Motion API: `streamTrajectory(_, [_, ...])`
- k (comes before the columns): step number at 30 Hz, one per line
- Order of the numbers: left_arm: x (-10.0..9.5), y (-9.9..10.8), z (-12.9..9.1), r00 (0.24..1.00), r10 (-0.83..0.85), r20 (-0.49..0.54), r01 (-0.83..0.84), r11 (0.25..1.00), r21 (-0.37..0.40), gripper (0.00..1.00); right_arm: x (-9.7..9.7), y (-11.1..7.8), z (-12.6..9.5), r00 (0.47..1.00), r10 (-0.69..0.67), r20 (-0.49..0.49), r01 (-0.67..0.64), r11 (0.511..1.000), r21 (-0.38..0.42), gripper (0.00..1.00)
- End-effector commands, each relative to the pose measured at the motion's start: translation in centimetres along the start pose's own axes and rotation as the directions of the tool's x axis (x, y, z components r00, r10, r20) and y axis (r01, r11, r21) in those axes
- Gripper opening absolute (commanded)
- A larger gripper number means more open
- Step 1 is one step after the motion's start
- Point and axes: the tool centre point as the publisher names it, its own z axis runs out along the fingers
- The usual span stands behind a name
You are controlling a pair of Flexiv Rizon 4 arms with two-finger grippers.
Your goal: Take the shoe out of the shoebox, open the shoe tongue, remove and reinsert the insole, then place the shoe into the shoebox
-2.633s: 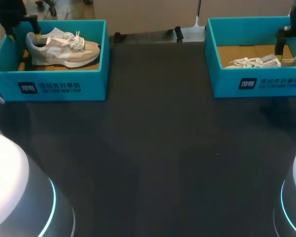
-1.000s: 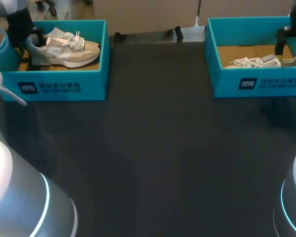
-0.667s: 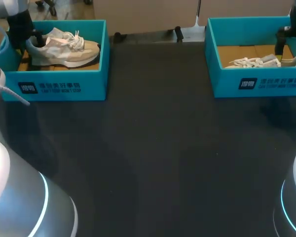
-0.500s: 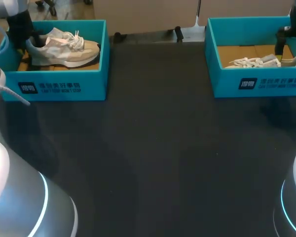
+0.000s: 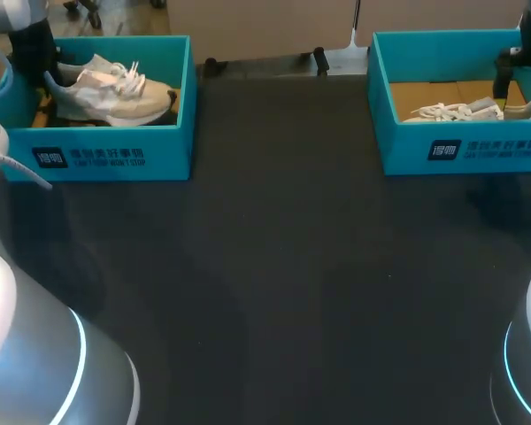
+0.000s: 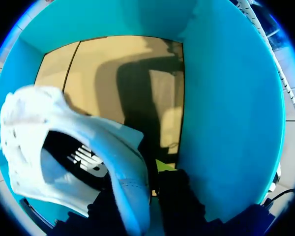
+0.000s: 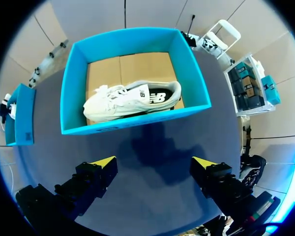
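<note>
A beige shoe [image 5: 115, 88] sits tilted in the left teal shoebox [image 5: 106, 150], heel end low. My left gripper [image 5: 49, 78] is at that heel. In the left wrist view the shoe [image 6: 64, 132] has its heel collar pinched between the two dark fingers of my left gripper [image 6: 147, 189], which is shut on it; one yellow tip shows outside the collar. A white shoe [image 5: 465, 111] lies in the right shoebox [image 5: 460, 150]. My right gripper [image 7: 154, 164] hangs open above and in front of that box [image 7: 128, 123], nothing between its fingers.
Both boxes have brown cardboard floors [image 6: 113, 64] and stand at the table's far corners. Dark tabletop [image 5: 283, 266] stretches between and in front of them. The left box's teal wall [image 6: 226, 98] is close beside my left gripper.
My left gripper has closed on the shoe's heel collar. The beige shoe has turned and shifted slightly in its box. The right arm has not moved.
</note>
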Motion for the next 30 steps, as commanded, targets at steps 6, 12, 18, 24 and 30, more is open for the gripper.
streamTrajectory(6, [0.6, 1.1, -1.7, 0.998, -0.057, 0.034, 0.053, 0.993, 0.106, 0.0, 0.0, -0.1, 0.0, 1.0, 0.0, 0.0, 0.0, 1.0, -0.002, 1.0])
streamTrajectory(12, [0.5, 1.2, -4.3, 0.992, -0.106, 0.075, 0.096, 0.987, 0.126, 0.0, 0.0, -0.1, 0.0, 1.0, 0.0, 0.0, 0.0, 1.0, -0.002, 1.0])
streamTrajectory(18, [0.2, 0.9, -7.4, 0.99, -0.104, 0.093, 0.094, 0.99, 0.108, 0.0, 0.0, -0.1, 0.0, 1.0, 0.0, 0.0, 0.0, 1.0, -0.002, 1.0])
streamTrajectory(24, [-0.1, -0.1, -10.8, 0.993, -0.079, 0.09, 0.073, 0.995, 0.066, 0.0, 0.0, -0.1, 0.0, 1.0, 0.0, 0.0, 0.0, 1.0, -0.002, 1.0])
streamTrajectory(30, [-0.5, -1.4, -14.3, 0.995, -0.06, 0.074, 0.057, 0.998, 0.041, 0.0, 0.0, -0.1, 0.0, 1.0, 0.0, 0.0, 0.0, 1.0, -0.002, 1.0])
